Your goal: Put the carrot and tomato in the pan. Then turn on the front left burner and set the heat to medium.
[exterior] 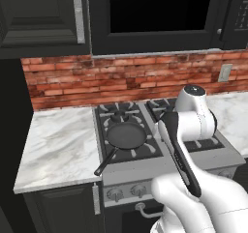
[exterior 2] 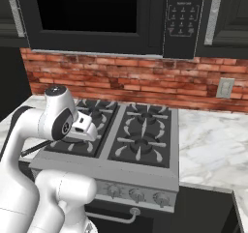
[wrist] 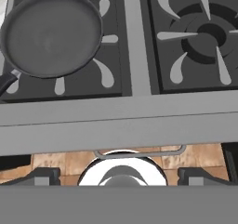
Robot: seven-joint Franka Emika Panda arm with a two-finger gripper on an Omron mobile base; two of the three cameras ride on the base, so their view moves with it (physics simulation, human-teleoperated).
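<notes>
your pan [exterior: 126, 135] sits on the front left burner [exterior: 129, 147] of the stove [exterior: 145, 165]. it is black and round and there is nothing in it. its long thin handle [exterior: 106, 161] sticks out over the front edge of the stove, toward the white marble tabletop [exterior: 57, 145] on the left. in the hand view you look down on the pan [wrist: 51, 33], up in the top left corner, with the grate prongs poking out from under it.

the front right burner [wrist: 204, 37] sits beside it, bare, with a steel strip between the two. the two back burners are bare too.

your arm [exterior: 186, 130] rises over the front of the stove, just to the right of the pan. the end effector [wrist: 119, 176] points down at the stove's front edge. its two dark fingertips [wrist: 44, 175] stand far apart at the bottom of the hand view, so it is wide open and holds nothing.

a row of round knobs [exterior 2: 136, 195] runs along the front of the stove, with the oven handle [exterior 2: 116, 217] under them.

behind the stove is a red brick wall [exterior: 97, 80]. a black microwave [exterior 2: 111, 17] hangs above it. on the right is more white tabletop [exterior 2: 213, 147], and a wall switch [exterior 2: 224, 88] on the bricks.
</notes>
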